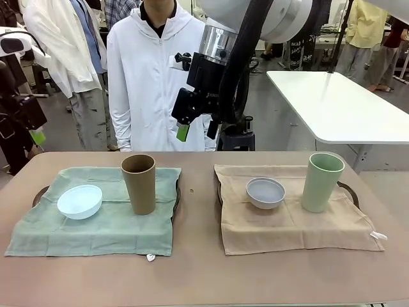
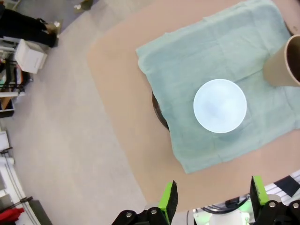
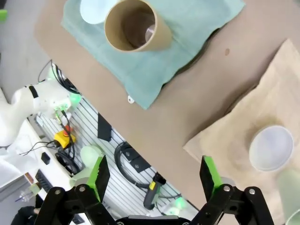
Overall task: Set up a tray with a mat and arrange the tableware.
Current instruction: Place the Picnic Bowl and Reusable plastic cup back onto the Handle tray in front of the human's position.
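Two trays lie under mats on the table. On the green mat [image 1: 96,224] sit a pale blue bowl [image 1: 80,201] and a tan-brown tumbler [image 1: 138,183]. The tan mat [image 1: 287,224] carries a greyish white bowl [image 1: 266,192] and a light green tumbler [image 1: 323,181]. My right gripper [image 1: 197,131] hangs open high over the table's far middle, holding nothing. At the far left edge, my left gripper [image 1: 36,134] is raised off the table. From its wrist, the left gripper [image 2: 213,199] is open and empty away from the pale blue bowl [image 2: 220,106]. The right gripper [image 3: 154,178] looks down on the tan-brown tumbler [image 3: 137,24].
A person in a white jacket [image 1: 147,77] stands at the far side of the table. Dark tray handles [image 1: 41,192] stick out from under the mats. A strip of bare tabletop [image 1: 198,211] separates the two trays. Another white table [image 1: 339,102] stands at the back right.
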`<state>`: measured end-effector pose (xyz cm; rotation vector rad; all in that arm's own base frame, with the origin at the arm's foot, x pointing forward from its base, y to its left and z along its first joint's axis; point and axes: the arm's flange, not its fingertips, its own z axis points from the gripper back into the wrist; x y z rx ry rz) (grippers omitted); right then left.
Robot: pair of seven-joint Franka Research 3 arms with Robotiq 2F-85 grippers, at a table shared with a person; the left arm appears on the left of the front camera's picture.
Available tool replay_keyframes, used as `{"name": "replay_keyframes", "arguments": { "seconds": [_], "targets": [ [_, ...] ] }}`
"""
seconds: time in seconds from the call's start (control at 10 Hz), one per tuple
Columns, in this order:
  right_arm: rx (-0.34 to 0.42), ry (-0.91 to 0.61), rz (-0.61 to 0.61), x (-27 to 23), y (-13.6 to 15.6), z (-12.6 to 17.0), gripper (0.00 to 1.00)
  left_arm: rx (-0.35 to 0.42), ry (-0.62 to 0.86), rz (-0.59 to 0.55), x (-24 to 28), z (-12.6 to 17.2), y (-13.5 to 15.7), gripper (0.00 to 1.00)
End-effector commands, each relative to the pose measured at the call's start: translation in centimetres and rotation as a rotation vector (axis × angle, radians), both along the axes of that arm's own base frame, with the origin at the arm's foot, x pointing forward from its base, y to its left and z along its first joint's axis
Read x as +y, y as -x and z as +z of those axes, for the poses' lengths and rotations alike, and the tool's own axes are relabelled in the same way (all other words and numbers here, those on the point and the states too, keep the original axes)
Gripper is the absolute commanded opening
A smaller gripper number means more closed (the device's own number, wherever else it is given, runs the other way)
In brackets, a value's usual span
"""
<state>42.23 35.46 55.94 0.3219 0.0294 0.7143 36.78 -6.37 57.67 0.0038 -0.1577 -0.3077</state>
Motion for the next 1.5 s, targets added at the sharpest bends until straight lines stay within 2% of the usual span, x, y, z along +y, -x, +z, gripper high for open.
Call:
{"name": "replay_keyframes", "arguments": {
  "seconds": [0.0,1.2,1.3,1.4],
  "targets": [
    [0.000,-0.052,0.013,-0.5,-0.1,-1.1,1.00,-0.016,-0.001,-0.022,0.2,-0.7,0.0,0.83],
    [0.002,-0.025,0.006,-0.1,-0.5,-0.7,1.00,-0.016,-0.001,-0.022,0.2,-0.7,0.0,0.83],
    [0.003,-0.023,0.012,-1.2,-0.7,-0.2,1.00,-0.001,0.000,-0.004,0.0,-0.5,-0.1,0.83],
    [0.038,-0.053,-0.016,-3.9,-1.2,-0.8,1.00,0.050,0.043,0.010,0.8,-1.2,-0.7,0.83]
  ]
}}
